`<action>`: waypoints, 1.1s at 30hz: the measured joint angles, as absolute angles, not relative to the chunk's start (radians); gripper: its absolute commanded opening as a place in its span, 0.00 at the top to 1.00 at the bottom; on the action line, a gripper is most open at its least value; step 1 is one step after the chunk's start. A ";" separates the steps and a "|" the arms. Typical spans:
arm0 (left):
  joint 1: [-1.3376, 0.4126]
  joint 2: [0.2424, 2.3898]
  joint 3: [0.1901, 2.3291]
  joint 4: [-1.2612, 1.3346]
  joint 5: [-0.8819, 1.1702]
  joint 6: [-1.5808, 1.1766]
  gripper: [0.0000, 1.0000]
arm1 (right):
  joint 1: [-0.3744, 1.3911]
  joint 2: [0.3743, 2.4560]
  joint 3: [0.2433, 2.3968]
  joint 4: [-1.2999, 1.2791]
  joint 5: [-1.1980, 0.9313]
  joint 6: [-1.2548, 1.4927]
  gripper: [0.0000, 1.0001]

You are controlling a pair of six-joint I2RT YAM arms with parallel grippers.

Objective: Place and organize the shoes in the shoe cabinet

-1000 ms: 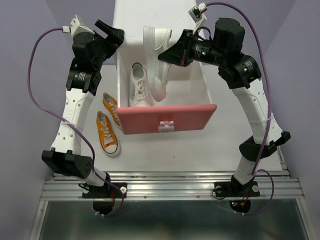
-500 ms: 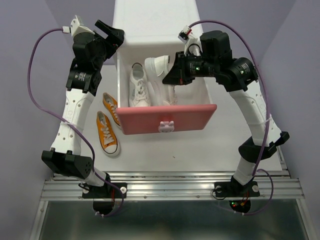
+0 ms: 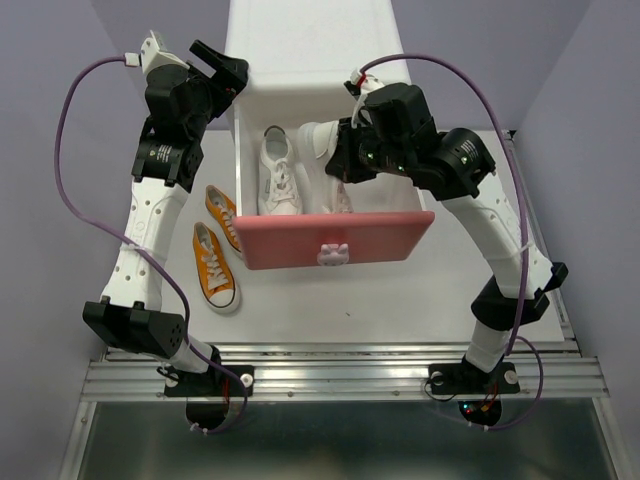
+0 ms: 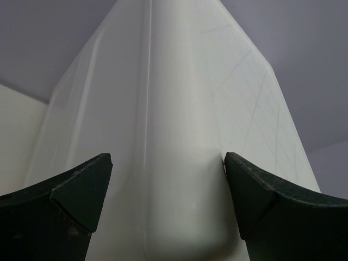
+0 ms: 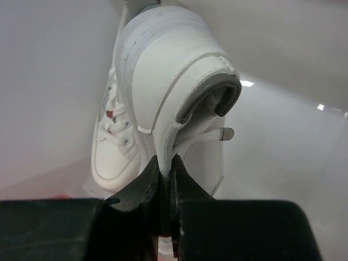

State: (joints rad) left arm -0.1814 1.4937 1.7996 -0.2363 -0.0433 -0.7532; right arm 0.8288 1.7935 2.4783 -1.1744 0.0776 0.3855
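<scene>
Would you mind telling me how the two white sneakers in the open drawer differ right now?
The left white sneaker lies free, sole down, laces up; the right white sneaker is clamped at its collar by the right gripper, jaws shut on it. From above the left one shows whole, while the gripper hides most of the right one. Both are white and inside the pink-fronted drawer.

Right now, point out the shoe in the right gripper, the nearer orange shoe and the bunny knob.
held white shoe [image 5: 169, 65], right wrist view, heel.
nearer orange shoe [image 3: 213, 263], top external view, laces.
bunny knob [image 3: 333, 253], top external view, middle.
</scene>
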 measured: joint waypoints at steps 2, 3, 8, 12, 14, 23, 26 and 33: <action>-0.182 1.494 1.800 -0.236 -0.044 -0.753 0.06 | 0.828 1.794 2.478 -1.176 0.143 0.401 0.99; -0.182 1.494 1.800 -0.236 -0.044 -0.753 0.06 | 0.828 1.794 2.479 -1.179 0.171 0.406 1.00; -0.182 1.494 1.800 -0.236 -0.046 -0.756 0.06 | 0.831 1.811 2.489 -1.182 0.259 0.418 0.99; -0.182 1.494 1.800 -0.236 -0.047 -0.757 0.06 | 0.839 1.835 2.497 -1.174 0.283 0.413 0.99; -0.182 1.494 1.800 -0.237 -0.047 -0.757 0.06 | 0.844 1.853 2.508 -1.173 0.302 0.403 0.99; -0.182 1.490 1.800 -0.242 -0.046 -0.759 0.06 | 0.864 1.870 2.513 -1.158 0.334 0.254 0.99; -0.182 1.490 1.800 -0.243 -0.047 -0.762 0.06 | 0.865 1.877 2.513 -1.149 0.323 0.221 1.00; -0.182 1.489 1.800 -0.245 -0.050 -0.766 0.06 | 0.865 1.897 2.531 -1.136 0.283 0.194 1.00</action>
State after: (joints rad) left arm -0.1822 1.4895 1.7996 -0.2451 -0.0502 -0.7658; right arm 0.8654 1.8969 2.5309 -1.1358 0.2832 0.1944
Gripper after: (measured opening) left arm 0.942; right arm 0.097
